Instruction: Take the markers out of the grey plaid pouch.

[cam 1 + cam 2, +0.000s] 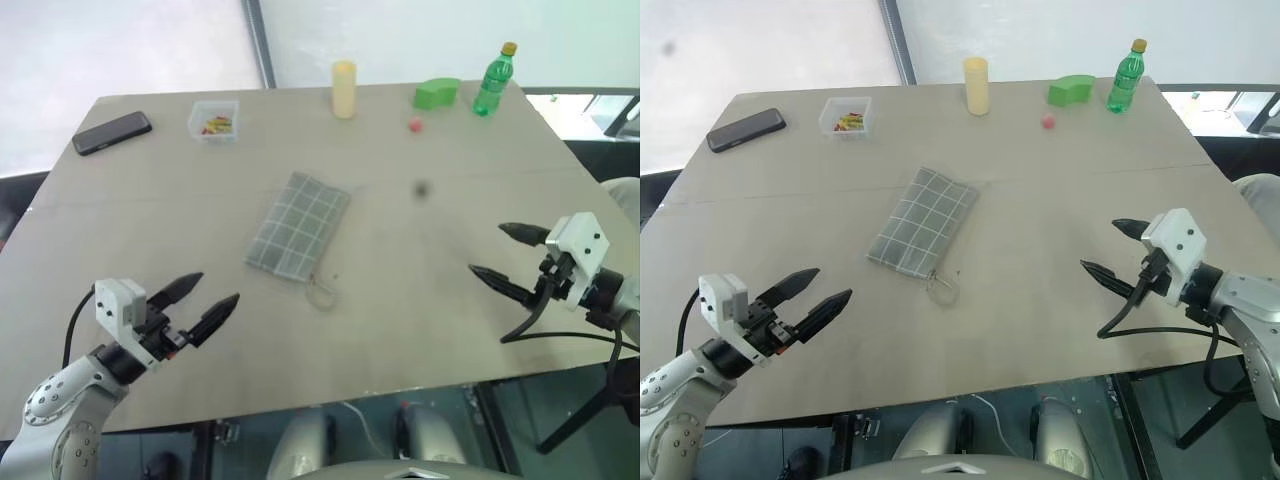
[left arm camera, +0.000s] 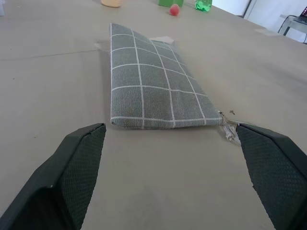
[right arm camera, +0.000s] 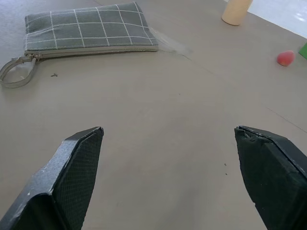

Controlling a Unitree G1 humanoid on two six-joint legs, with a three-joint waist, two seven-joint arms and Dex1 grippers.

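Observation:
The grey plaid pouch (image 1: pixel 298 225) lies flat and zipped shut in the middle of the table, its cord loop (image 1: pixel 321 291) at the near end. The markers are hidden. My left gripper (image 1: pixel 205 300) hovers open near the front left edge, pointing toward the pouch, which fills the middle of the left wrist view (image 2: pixel 152 84). My right gripper (image 1: pixel 510 255) hovers open at the right side, well clear of the pouch (image 3: pixel 88 26). Nothing is between either pair of fingers.
Along the far edge stand a black phone (image 1: pixel 112 132), a clear box of small coloured bits (image 1: pixel 214 120), a pale yellow cylinder (image 1: pixel 344 89), a green block (image 1: pixel 436 93), a small red ball (image 1: pixel 415 125) and a green bottle (image 1: pixel 493 80).

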